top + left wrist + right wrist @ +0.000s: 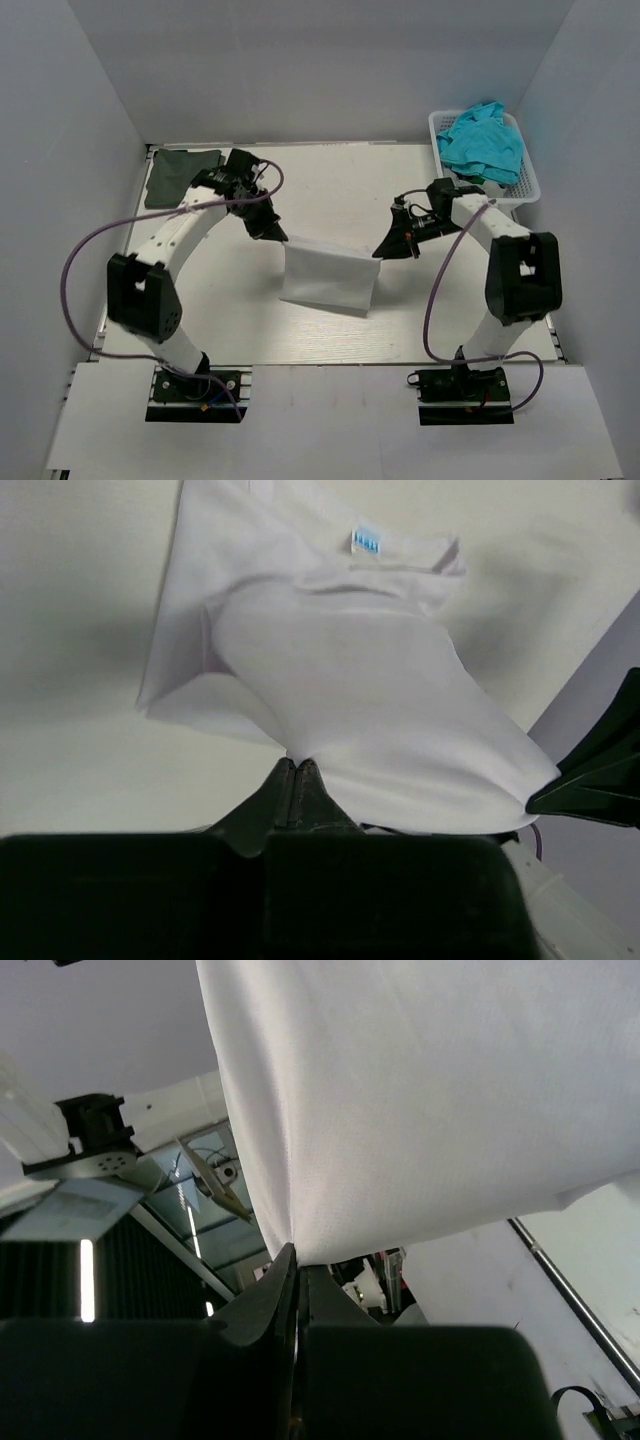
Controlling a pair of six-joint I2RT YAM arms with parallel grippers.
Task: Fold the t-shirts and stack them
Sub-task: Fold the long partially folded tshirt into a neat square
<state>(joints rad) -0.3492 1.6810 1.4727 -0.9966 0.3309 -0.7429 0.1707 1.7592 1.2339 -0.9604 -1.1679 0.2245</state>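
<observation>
White soft cloth t-shirt [325, 278] hangs over the middle of the pale table [230, 310], stretched wide, likely to lay it flat for folding. Left wrist view: the left gripper [295, 772] is closed on one edge. Right wrist view: the right gripper [297, 1257] pinches the other.

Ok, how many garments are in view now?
3: a white t-shirt hanging between left claw and right claw mid-table; a dark green t-shirt flat at the far-left corner; teal cloth bunched in the basket, possibly hiding more.
</observation>
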